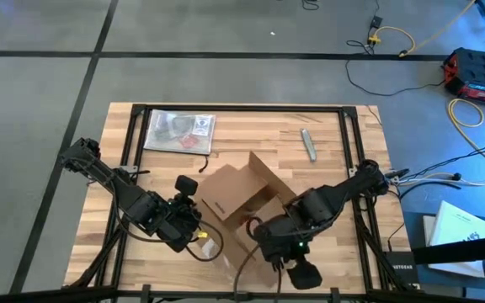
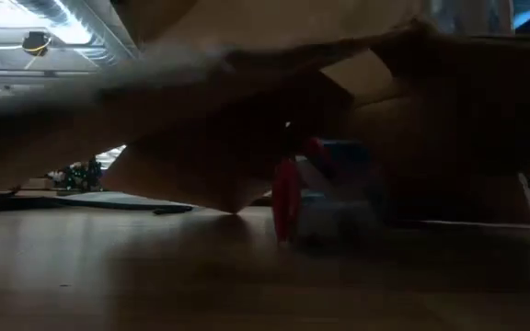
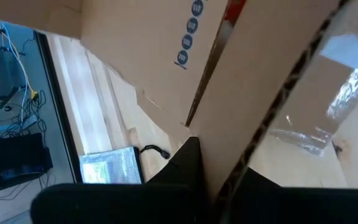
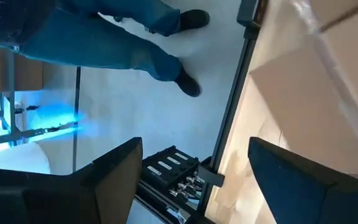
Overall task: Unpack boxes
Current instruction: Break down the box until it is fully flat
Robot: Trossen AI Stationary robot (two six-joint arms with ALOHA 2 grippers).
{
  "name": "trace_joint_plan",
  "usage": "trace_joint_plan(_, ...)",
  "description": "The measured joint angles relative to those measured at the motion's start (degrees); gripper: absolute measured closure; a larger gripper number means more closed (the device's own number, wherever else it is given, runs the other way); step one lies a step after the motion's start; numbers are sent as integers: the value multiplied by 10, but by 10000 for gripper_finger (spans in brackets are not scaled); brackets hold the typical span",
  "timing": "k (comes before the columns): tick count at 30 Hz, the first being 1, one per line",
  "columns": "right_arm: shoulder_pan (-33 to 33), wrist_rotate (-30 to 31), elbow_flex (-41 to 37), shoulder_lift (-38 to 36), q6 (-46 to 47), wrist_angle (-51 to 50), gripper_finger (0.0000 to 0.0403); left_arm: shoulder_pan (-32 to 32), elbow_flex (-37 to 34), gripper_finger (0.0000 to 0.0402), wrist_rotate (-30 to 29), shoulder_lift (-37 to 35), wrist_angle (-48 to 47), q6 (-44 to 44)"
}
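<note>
The brown cardboard box (image 1: 238,198) stands open in the middle of the table, flaps spread, with clear tape on its near flap (image 3: 328,118). My left gripper (image 1: 199,236) is at its near left side, shut on a flap. My right gripper (image 1: 297,271) hangs open over the table's near edge, right of the box, with nothing between its fingers (image 4: 194,155). In the low view the box (image 2: 247,101) is raised at the near side, and a small red-and-blue object (image 2: 316,193) shows under it. My left gripper pinches one layer of the box's flap at its cut edge (image 3: 229,168) between its two fingers (image 3: 188,165). It comes from the table's left, slanting down. The flap runs up and away from the fingers; one lower corner of the box (image 2: 237,210) rests on the table.
A clear silvery plastic bag (image 1: 180,131) lies flat at the far left. A small grey bar (image 1: 309,144) lies at the far right. A black frame (image 1: 242,108) runs round the table. A person's legs (image 4: 135,43) stand on the floor beyond the near edge.
</note>
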Motion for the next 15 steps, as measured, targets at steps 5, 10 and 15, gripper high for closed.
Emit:
trace_joint_plan(5, -24, 66, 0, -2, -66, 29, 124, 0, 0, 401, 0, 0, 17, 9)
trace_joint_plan(10, -61, 162, 0, -2, -156, 73, 124, 0, 0, 401, -1, 0, 33, 9)
trace_joint_plan(15, -102, 265, 0, 1, -228, 83, 124, -2, 0, 401, -1, 0, 33, 8)
